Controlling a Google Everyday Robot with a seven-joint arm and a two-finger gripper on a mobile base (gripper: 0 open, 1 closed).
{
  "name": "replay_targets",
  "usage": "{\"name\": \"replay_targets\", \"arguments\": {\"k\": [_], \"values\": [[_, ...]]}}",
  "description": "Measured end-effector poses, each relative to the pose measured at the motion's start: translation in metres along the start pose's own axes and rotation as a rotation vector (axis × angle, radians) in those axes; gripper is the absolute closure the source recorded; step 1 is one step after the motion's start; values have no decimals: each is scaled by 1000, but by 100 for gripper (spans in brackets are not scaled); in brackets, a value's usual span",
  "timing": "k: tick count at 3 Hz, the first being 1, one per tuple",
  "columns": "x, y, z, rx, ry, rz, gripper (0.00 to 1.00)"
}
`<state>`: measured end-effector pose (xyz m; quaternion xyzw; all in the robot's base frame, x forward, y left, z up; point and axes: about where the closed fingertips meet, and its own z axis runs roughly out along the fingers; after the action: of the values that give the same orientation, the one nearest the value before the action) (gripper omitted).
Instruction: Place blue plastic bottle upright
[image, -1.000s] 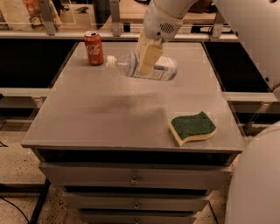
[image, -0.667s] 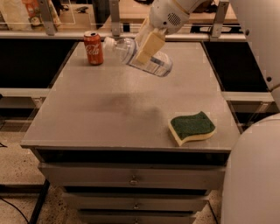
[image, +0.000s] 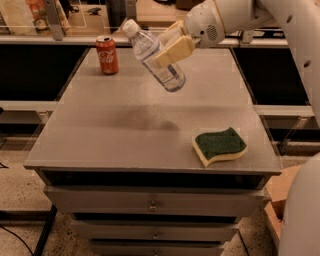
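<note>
The blue plastic bottle (image: 156, 56) is clear with a white cap and a pale label. It hangs in the air over the far middle of the grey cabinet top (image: 125, 135), tilted, cap up and to the left, base down and to the right. My gripper (image: 170, 46) comes in from the upper right and is shut on the bottle's middle, its tan fingers (image: 176, 51) across the body. The bottle touches nothing else; its shadow lies on the top below.
A red Coca-Cola can (image: 107, 55) stands upright at the far left of the top. A green and yellow sponge (image: 219, 145) lies near the front right corner. Drawers run below the front edge. Shelves stand behind.
The gripper has lifted the bottle a little higher and turned it from roughly level to steeply tilted, cap now raised toward the upper left.
</note>
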<state>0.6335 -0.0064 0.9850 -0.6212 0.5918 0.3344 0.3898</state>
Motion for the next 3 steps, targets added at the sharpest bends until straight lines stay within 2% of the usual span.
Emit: {"name": "replay_targets", "arguments": {"k": [1,2,3], "values": [[5,4,1,30,-159,30,100],[16,6,6,61,-255,66,100],[31,4,10,71,-315,114,100]]}}
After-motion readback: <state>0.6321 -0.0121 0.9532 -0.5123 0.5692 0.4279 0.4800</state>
